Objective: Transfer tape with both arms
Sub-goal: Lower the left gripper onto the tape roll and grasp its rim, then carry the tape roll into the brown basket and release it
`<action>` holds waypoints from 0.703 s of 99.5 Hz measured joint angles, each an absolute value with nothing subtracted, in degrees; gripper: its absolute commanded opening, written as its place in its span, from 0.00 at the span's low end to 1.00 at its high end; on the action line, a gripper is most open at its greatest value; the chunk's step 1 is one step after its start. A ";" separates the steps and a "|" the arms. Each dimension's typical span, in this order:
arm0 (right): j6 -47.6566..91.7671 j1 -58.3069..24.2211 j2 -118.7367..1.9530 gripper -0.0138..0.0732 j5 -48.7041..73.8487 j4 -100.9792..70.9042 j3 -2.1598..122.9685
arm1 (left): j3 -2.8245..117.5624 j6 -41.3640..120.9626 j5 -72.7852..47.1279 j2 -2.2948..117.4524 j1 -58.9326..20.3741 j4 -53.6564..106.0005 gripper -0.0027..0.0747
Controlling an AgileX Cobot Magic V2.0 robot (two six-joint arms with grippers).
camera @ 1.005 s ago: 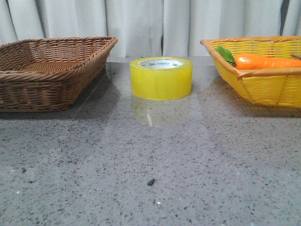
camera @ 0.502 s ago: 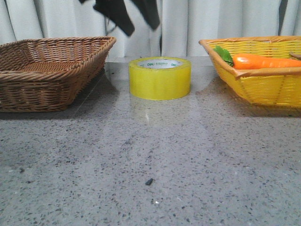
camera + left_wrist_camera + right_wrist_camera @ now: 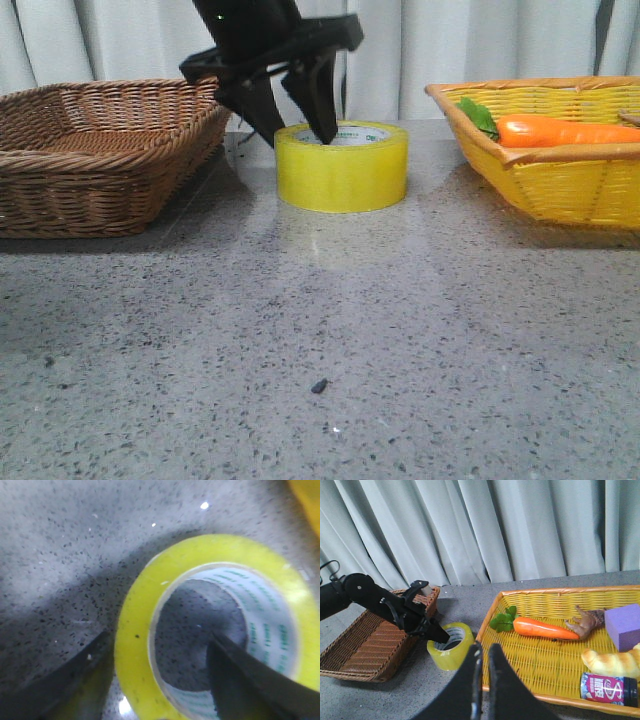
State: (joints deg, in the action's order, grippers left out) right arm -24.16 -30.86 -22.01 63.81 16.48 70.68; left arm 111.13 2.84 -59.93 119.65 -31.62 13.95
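The yellow tape roll (image 3: 342, 170) lies flat on the grey table, midway between two baskets. My left gripper (image 3: 295, 125) is open and lowered onto it. One finger is outside the roll's near-left wall and the other is inside the white core. In the left wrist view the yellow wall (image 3: 135, 630) runs between the two dark fingers (image 3: 75, 680); I cannot tell whether they touch it. The right wrist view shows the tape (image 3: 451, 642) with the left gripper (image 3: 440, 634) on it. My right gripper (image 3: 484, 652) is shut and empty, held high above the yellow basket's edge; it is outside the front view.
An empty brown wicker basket (image 3: 100, 150) stands left of the tape. A yellow wicker basket (image 3: 560, 180) on the right holds an orange carrot (image 3: 560, 130), a purple block (image 3: 622, 625), bread (image 3: 612, 662) and a can (image 3: 607, 687). Curtains hang behind the table.
My left gripper came down from the top of the front view and now straddles the tape's left wall. The tape has not moved.
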 measured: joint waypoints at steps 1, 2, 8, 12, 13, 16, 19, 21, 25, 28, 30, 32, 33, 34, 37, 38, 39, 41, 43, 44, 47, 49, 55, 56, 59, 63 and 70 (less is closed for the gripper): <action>-24.16 -30.86 -22.01 0.08 63.81 16.48 70.68 | 111.13 2.84 -59.92 119.67 -31.62 13.95 0.52; -24.16 -30.86 -22.01 0.08 63.81 16.48 70.68 | 111.13 2.84 -59.92 119.85 -31.62 13.95 0.51; -24.16 -30.86 -22.01 0.08 63.81 16.48 70.68 | 111.13 2.84 -59.82 120.74 -31.62 13.95 0.49; -24.16 -30.86 -22.11 0.08 63.81 16.48 70.68 | 111.13 2.84 -59.82 121.03 -31.62 13.95 0.43; -24.16 -30.86 -22.11 0.08 63.81 16.48 70.68 | 111.13 2.84 -59.82 121.18 -31.62 13.95 0.41; -24.16 -30.86 -22.11 0.08 63.84 16.48 70.68 | 111.13 2.84 -59.82 121.31 -31.62 13.95 0.34; -24.16 -30.86 -22.11 0.08 63.93 16.48 70.68 | 111.13 2.84 -59.82 121.44 -31.62 13.72 0.23; -24.16 -30.86 -22.11 0.08 63.93 16.48 70.68 | 111.13 2.84 -59.68 121.44 -31.62 13.73 0.16; -24.16 -30.86 -22.11 0.08 63.93 16.48 70.68 | 111.13 2.84 -59.43 121.44 -31.50 13.70 0.03; -24.16 -30.86 -22.11 0.08 63.93 16.48 70.68 | 111.26 2.84 -59.31 121.44 -31.50 13.59 0.01; -24.16 -30.86 -22.11 0.08 63.93 16.48 70.68 | 111.36 3.46 -59.48 121.44 -31.50 13.44 0.01; -24.16 -30.86 -22.11 0.08 63.93 16.48 70.68 | 111.65 3.46 -59.64 121.44 -31.50 13.17 0.01; -24.16 -30.86 -22.11 0.08 63.93 16.48 70.68 | 111.76 3.46 -59.64 121.31 -31.50 13.18 0.01; -24.16 -30.86 -22.11 0.08 63.93 16.48 70.68 | 111.96 3.46 -59.64 121.31 -31.50 13.39 0.01; -24.16 -30.86 -22.11 0.08 63.93 16.48 70.68 | 112.56 3.81 -59.74 121.21 -31.50 13.67 0.01; -24.16 -30.86 -22.11 0.08 63.93 16.48 70.68 | 112.72 3.94 -59.90 121.08 -31.50 13.67 0.01; -24.16 -30.86 -22.11 0.08 63.93 16.48 70.68 | 113.09 3.92 -59.89 120.94 -31.50 13.71 0.01; -24.16 -30.86 -22.11 0.08 63.93 16.48 70.64 | 113.76 4.20 -60.13 120.75 -31.50 13.71 0.01; -24.16 -30.86 -22.22 0.08 63.93 16.48 70.64 | 114.28 4.33 -60.30 120.39 -31.50 13.81 0.01; -24.16 -30.86 -22.22 0.08 63.93 16.48 70.64 | 114.86 4.46 -60.44 120.25 -31.50 13.80 0.01; -24.16 -30.86 -22.22 0.08 63.93 16.48 70.64 | 116.21 4.55 -60.87 119.42 -31.50 13.80 0.01; -24.16 -30.86 -22.22 0.08 63.81 16.48 70.64 | 117.32 4.55 -61.01 118.78 -31.50 13.80 0.01; -24.16 -30.86 -22.33 0.08 63.45 16.48 70.64 | 121.00 4.78 -61.31 116.44 -31.37 13.50 0.01; -24.16 -30.86 -22.33 0.08 63.43 16.48 70.64 | 121.43 4.76 -61.42 115.73 -31.37 13.48 0.01; -24.16 -30.86 -22.42 0.08 63.17 16.48 70.64 | 123.10 4.76 -61.42 114.25 -31.24 12.68 0.01; -24.16 -30.86 -22.55 0.08 62.85 16.48 70.64 | 125.41 4.81 -61.55 111.87 -30.83 11.44 0.01; -24.16 -30.86 -23.07 0.08 62.45 16.48 70.64 | 127.88 4.90 -61.92 107.73 -29.79 7.76 0.01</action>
